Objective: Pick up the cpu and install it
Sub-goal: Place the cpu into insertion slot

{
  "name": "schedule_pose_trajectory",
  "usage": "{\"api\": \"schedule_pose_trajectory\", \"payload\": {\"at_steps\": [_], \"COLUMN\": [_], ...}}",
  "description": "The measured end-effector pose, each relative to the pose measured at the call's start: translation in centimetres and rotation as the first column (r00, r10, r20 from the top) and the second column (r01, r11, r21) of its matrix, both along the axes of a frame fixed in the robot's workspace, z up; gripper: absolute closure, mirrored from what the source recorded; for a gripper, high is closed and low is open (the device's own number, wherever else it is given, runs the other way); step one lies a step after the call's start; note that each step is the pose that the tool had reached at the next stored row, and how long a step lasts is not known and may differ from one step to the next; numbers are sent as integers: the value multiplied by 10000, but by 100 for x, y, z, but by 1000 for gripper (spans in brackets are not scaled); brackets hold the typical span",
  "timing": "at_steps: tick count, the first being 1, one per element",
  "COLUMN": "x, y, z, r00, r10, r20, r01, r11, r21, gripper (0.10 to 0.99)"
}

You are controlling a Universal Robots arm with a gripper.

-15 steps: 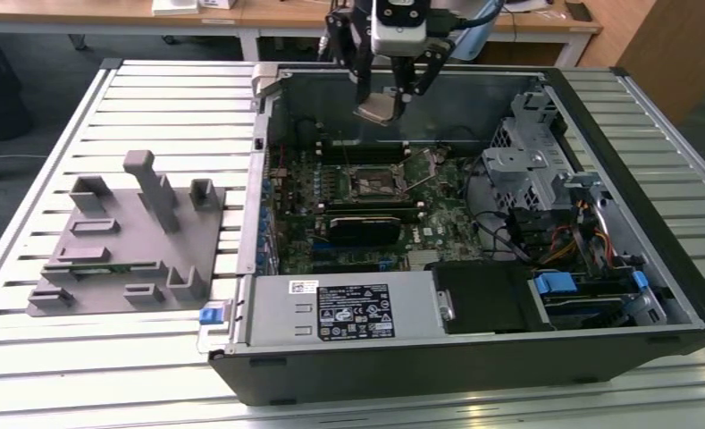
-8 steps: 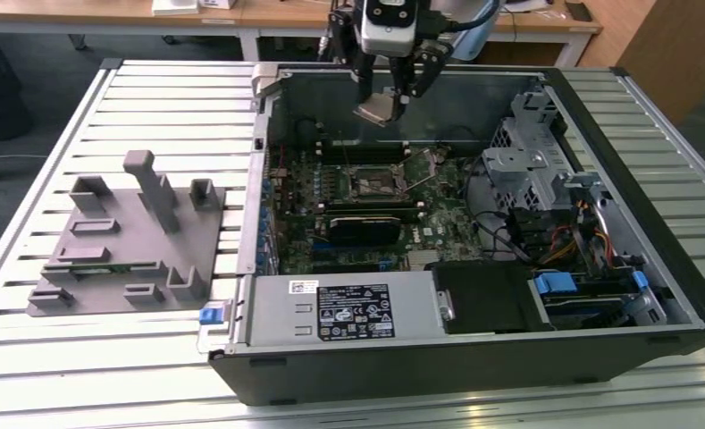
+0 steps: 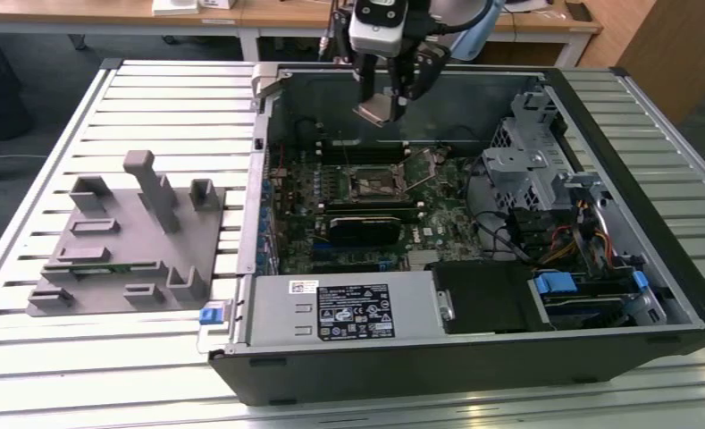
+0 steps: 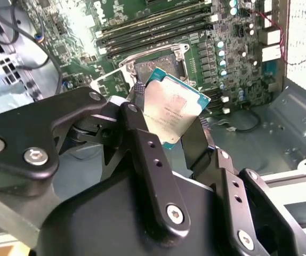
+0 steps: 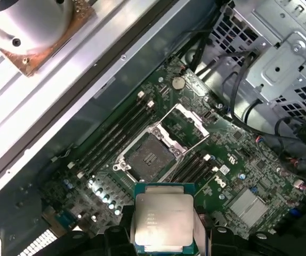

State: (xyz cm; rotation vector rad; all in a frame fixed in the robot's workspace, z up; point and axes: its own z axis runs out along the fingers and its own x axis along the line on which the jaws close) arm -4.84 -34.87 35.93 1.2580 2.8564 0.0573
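Observation:
The cpu (image 4: 171,111), a flat square chip with a silvery top and green edge, is pinched between my two black fingers (image 4: 142,149); it also appears in the first wrist view (image 5: 162,221) and as a small pale square in the exterior view (image 3: 376,110). My gripper (image 3: 388,94) is shut on it and hangs above the far part of the open computer case. The open cpu socket (image 5: 150,156) with its raised metal frame lies on the green motherboard below, seen too in the exterior view (image 3: 373,183). The chip is well above the socket.
The black computer case (image 3: 448,357) lies open on a slatted metal table (image 3: 162,98). A grey plastic fixture (image 3: 131,241) stands to the exterior view's left. A metal drive cage (image 3: 531,170), cables and a power supply (image 3: 340,308) crowd the case. Memory slots (image 5: 113,138) flank the socket.

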Motion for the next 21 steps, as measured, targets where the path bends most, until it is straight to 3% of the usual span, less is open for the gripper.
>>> {"api": "schedule_pose_trajectory", "payload": {"at_steps": [6,11,16,21], "x": [0,0,0,0], "y": [7,13,17,22], "z": [-7,-13,-18,-25], "r00": [9968,9892,9770,9598], "r10": [-796,-1464,-2132,-2808], "r20": [0,0,0,1], "r01": [796,1464,2132,2808], "r11": [9968,9892,9770,9598], "r21": [-1,0,0,0], "gripper": [561,561,561,561]}}
